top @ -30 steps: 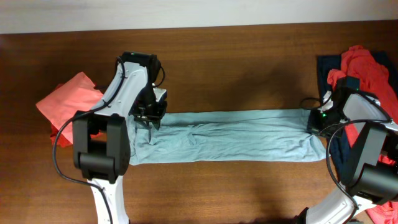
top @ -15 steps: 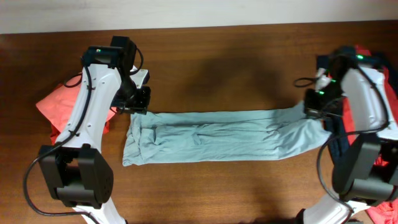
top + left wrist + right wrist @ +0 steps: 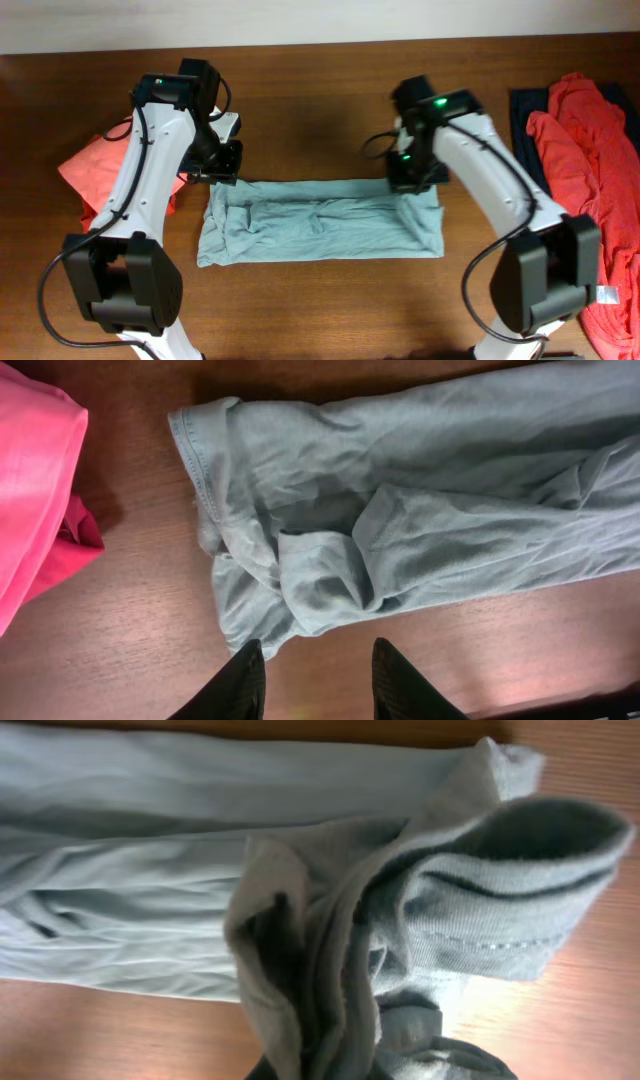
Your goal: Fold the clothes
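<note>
The shirt (image 3: 320, 220) is lying on the table (image 3: 320, 90) as a long band, its long axis running left to right between the arms. The right gripper (image 3: 406, 182) is clamping the shirt's right end, bunched and doubled over the band. The left gripper (image 3: 318, 660) is hovering part-open and empty just off the shirt's left end, and is the one nearer that hem.

No text, label, brand or number can be read anywhere — not even on the clothes (image 3: 320, 215).
</note>
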